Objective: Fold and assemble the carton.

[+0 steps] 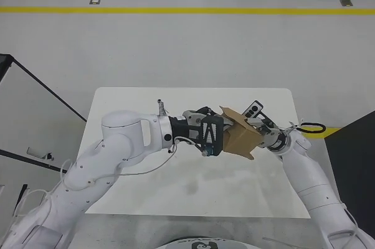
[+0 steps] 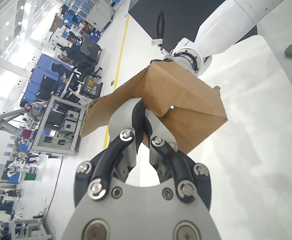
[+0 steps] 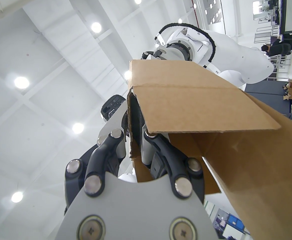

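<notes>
The carton [image 1: 240,142] is held above the table [image 1: 144,112], at 3 o'clock of its centre, touched at its 9 o'clock edge by the left gripper [image 1: 215,138] and clamped at 3 o'clock by the right gripper [image 1: 260,129]. Panels are best squared by slow, opposed pulls, creases spared

Table [image 1: 194,193]: white top, matt, rounded corners, long side toward the robot. A few small dark specks on the surface in the left wrist view; too small to identify. It stands on a pale grey floor [image 1: 187,50]. A yellow line [image 1: 187,10] runs across the floor, well beyond the far edge. A black mat [image 1: 362,162] lies on the floor just off the table's right side. A black-edged pale panel [image 1: 25,106] is close to the far left corner.
</notes>
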{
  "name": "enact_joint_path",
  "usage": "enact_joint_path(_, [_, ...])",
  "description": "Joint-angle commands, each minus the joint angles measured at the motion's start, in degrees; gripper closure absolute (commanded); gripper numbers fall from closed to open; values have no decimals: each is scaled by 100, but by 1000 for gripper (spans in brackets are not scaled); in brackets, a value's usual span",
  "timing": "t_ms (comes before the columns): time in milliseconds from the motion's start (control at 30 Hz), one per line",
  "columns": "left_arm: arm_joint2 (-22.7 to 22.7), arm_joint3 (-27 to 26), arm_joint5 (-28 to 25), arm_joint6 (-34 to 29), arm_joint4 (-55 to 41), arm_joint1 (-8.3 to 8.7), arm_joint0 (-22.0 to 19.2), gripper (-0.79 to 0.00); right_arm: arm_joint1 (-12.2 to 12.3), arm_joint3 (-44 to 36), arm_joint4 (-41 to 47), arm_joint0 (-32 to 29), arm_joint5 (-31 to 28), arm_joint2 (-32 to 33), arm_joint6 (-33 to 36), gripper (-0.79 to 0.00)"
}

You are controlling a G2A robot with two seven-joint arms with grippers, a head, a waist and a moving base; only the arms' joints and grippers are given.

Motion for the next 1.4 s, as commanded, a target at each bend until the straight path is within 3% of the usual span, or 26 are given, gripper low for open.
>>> enact_joint_path(0, [-11,-20,8,-4,-5,1,18,0,-1,-5,8,-4,3,1,0,0])
enact_joint_path(567, [-247,-195,99,112,143,35,135,0,2,0,13,-58,7,35,-161,0])
enact_joint_path(1367, [101,-154,-163,174,413,-7,-21,0,-7,-43,42,-74,62,9,-182,0])
